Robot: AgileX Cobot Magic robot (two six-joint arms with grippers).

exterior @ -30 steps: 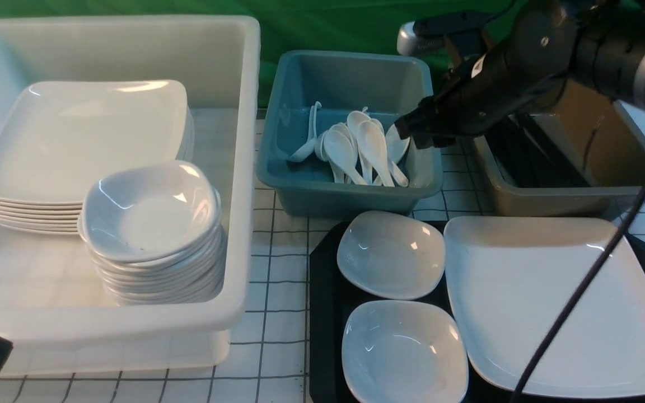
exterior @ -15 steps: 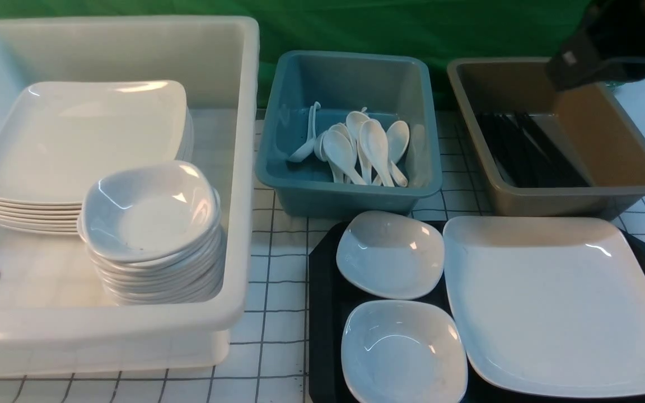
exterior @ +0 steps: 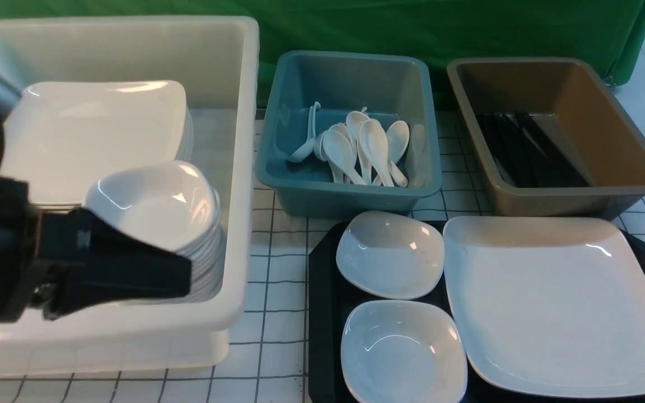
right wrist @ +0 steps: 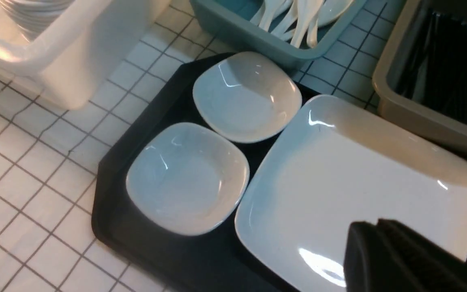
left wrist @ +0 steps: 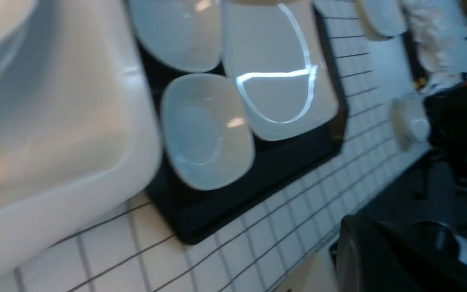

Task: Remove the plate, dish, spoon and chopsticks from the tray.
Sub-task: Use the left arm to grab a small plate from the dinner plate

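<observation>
At 9 o'clock in the front view, the left end effector (exterior: pixel 187 277) reaches toward 3 o'clock in front of the white tub (exterior: pixel 244 168). Its fingers are pressed narrow and hold nothing. Behind it the tub holds a stack of large plates (exterior: pixel 98 129) at 12 o'clock and a stack of small dishes (exterior: pixel 154 207) at 6 o'clock, near the tub's front wall.

Next along, at 12 o'clock on the gridded bench (exterior: pixel 277 336), is the blue tub (exterior: pixel 350 196). The white spoons (exterior: pixel 367 145) lie heaped in it, bowls toward 12 o'clock.

At 6 o'clock from that tub sits the black tray (exterior: pixel 322 291). On its 9 o'clock side are two small dishes: the far dish (exterior: pixel 389 254) at 11 o'clock and the near dish (exterior: pixel 403 352) at 7 o'clock, just beside each other. The plate (exterior: pixel 552 302) fills the tray's 3 o'clock side, its edge just beside both dishes.

At 1 o'clock on the bench is the brown tub (exterior: pixel 580 201), with the black chopsticks (exterior: pixel 529 151) lying along its floor.

The right end effector (right wrist: pixel 365 235) shows only in its own wrist view, above the plate. Its fingers are narrow, close together, with nothing between them.
</observation>
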